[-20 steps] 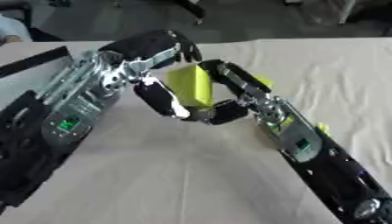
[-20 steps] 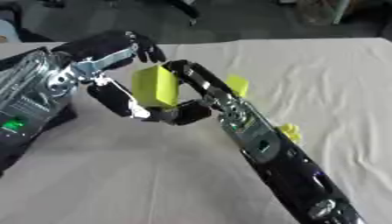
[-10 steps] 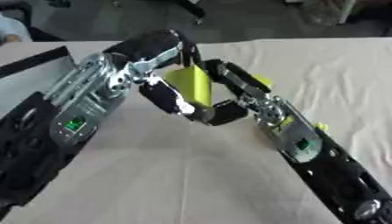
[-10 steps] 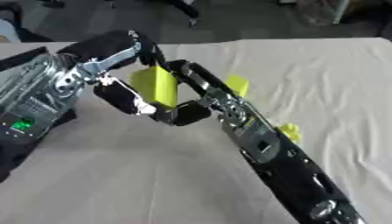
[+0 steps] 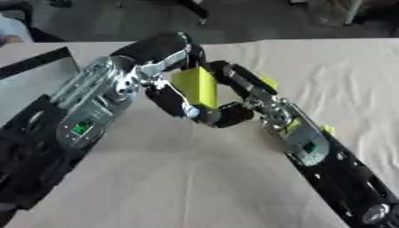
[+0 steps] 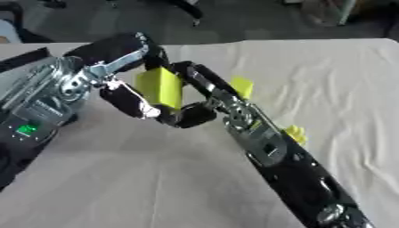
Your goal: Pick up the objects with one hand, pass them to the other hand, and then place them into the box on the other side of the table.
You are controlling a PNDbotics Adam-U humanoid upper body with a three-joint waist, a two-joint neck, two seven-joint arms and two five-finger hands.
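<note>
A yellow-green block [image 5: 196, 86] hangs above the middle of the table between my two hands. My left hand [image 5: 160, 67] comes in from the left, its fingers curled over the block's top and under its left side. My right hand [image 5: 238, 100] reaches up from the lower right, with fingers behind the block and its thumb curled beneath it. Both hands are shut on the block. A second yellow piece [image 6: 242, 86] lies on the cloth just behind my right hand. A small yellow piece [image 6: 295, 133] shows beside my right forearm.
A dark-rimmed box [image 5: 40, 61] with a grey inside sits at the table's left side, partly hidden by my left arm. The beige cloth [image 5: 343, 75] is wrinkled on the right. Past the table's far edge the floor is dark.
My left hand's fingers have closed onto the block. Both hands are closed round the block at the same spot above the table.
</note>
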